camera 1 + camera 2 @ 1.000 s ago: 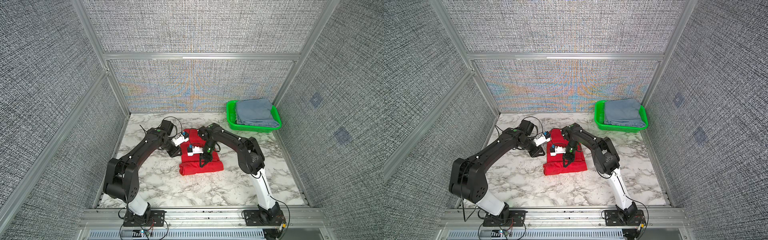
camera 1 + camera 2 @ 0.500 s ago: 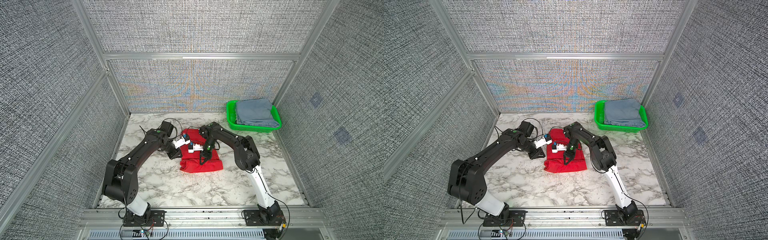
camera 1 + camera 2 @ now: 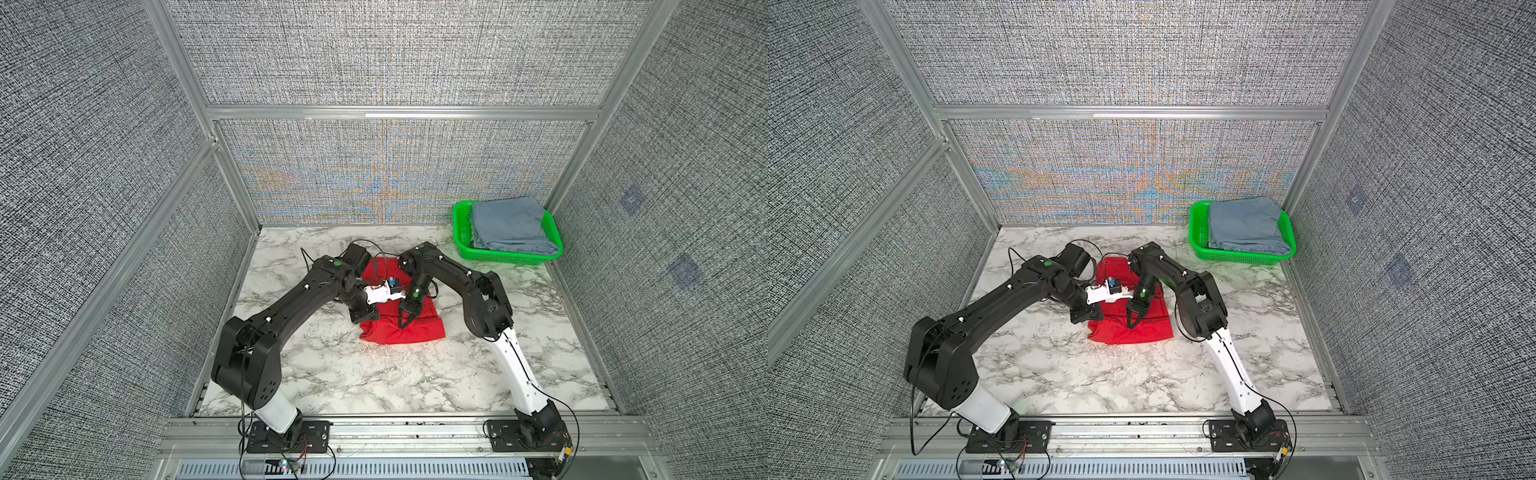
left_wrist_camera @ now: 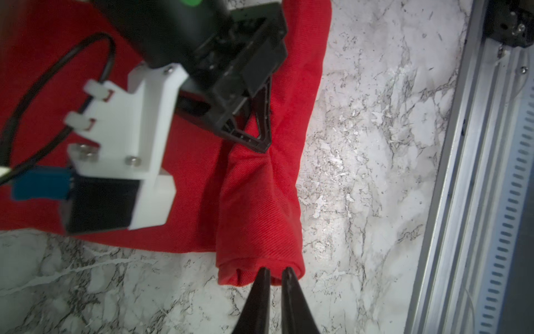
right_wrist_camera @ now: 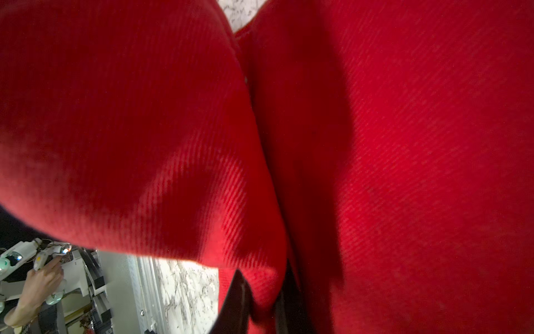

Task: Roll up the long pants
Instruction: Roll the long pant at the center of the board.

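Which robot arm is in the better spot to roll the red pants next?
Probably right. The right gripper pinches the middle of the roll in the long pants, so it could turn the whole roll over the flat cloth. The left gripper only hovers above the roll's end.

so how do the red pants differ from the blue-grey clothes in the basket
The red pants are bright red; the blue-grey garment is pale and denim-like. The red pants lie on the marble table, near edge rolled; the blue-grey garment sits folded flat in the green basket. Both are cloth.
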You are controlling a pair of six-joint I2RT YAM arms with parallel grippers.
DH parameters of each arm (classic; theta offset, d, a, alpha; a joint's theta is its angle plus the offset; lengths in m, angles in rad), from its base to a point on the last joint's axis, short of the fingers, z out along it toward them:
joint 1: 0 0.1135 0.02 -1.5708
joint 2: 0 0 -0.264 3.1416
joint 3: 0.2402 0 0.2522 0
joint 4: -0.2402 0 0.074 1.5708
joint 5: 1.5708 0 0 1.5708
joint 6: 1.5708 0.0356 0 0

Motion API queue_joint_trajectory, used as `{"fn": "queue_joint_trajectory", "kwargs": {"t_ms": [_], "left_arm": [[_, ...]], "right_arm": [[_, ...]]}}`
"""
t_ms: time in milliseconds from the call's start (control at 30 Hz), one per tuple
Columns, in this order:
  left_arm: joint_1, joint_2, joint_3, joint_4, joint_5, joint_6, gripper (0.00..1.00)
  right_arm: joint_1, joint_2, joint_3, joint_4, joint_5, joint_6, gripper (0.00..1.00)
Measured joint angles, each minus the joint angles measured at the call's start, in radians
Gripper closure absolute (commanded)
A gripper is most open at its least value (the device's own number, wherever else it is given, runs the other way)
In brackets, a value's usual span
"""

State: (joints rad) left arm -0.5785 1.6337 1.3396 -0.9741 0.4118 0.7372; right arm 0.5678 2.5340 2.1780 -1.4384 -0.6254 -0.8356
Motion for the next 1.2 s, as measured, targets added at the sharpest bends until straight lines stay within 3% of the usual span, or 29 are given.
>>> {"fn": "queue_joint_trajectory", "kwargs": {"t_ms": [200,667,800,833,1200], "left_arm": [[-0.077,0.027,-0.002,-0.029,-0.051,0.024,0.86],[-0.082,0.140,-0.024,0.111,-0.159,0.016,0.94],[-0.082,0.187,-0.036,0.145,-0.177,-0.004,0.98],[-0.081,0.192,-0.050,0.161,-0.178,-0.008,0.98],[-0.007,0.169,-0.153,0.276,-0.128,-0.092,0.98]], "right_arm": [[-0.008,0.013,0.010,-0.011,-0.019,0.011,1.00],[-0.016,0.020,0.011,-0.014,-0.038,0.016,1.00],[-0.023,0.021,0.010,-0.011,-0.045,0.022,0.65],[-0.029,0.021,0.008,0.002,-0.043,0.023,0.47],[-0.095,-0.045,-0.062,0.133,-0.084,0.075,0.34]]}}
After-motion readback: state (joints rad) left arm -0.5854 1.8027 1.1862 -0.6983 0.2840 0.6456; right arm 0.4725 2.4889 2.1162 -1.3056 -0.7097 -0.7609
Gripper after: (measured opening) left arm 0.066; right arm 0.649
